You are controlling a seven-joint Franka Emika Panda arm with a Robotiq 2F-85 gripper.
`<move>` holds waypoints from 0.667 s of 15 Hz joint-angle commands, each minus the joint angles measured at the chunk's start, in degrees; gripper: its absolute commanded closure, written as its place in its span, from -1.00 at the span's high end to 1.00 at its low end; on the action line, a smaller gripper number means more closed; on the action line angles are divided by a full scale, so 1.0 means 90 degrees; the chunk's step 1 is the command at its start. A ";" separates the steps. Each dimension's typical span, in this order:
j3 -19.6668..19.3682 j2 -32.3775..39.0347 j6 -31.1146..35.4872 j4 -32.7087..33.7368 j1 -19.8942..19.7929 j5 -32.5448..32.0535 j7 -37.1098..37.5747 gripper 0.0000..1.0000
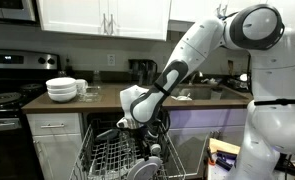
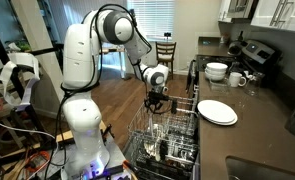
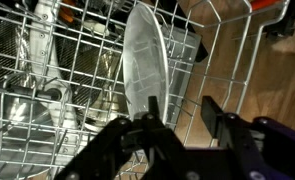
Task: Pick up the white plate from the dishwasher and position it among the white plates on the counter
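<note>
1. White and standing on edge, the plate is sitting upright between the tines of the grey wire rack in the dishwasher. The tines are propping it there (so its broad face is partly facing you).
2. Your jaws are about half open and gripping nothing. In the wrist view one finger is sitting just beside the plate's lower rim, while the other is standing apart from it, toward the rack's edge.
3. You are holding the arm bent over the open dishwasher, with the wrist pointing nearly straight down over the rack in both exterior views. I judge that this is suiting a pinch on the rim.
4. Over on the dark brown tabletop, the white plates are lying flat near the stack of bowls, right beside the rack.
</note>
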 commanded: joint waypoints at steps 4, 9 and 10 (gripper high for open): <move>0.0108 0.0194 0.0250 0.0009 -0.0161 -0.0026 -0.0410 -0.02; 0.0127 0.0323 0.0380 0.0017 -0.0181 -0.0017 -0.0580 0.08; 0.0129 0.0354 0.0407 0.0019 -0.0184 -0.0024 -0.0613 0.12</move>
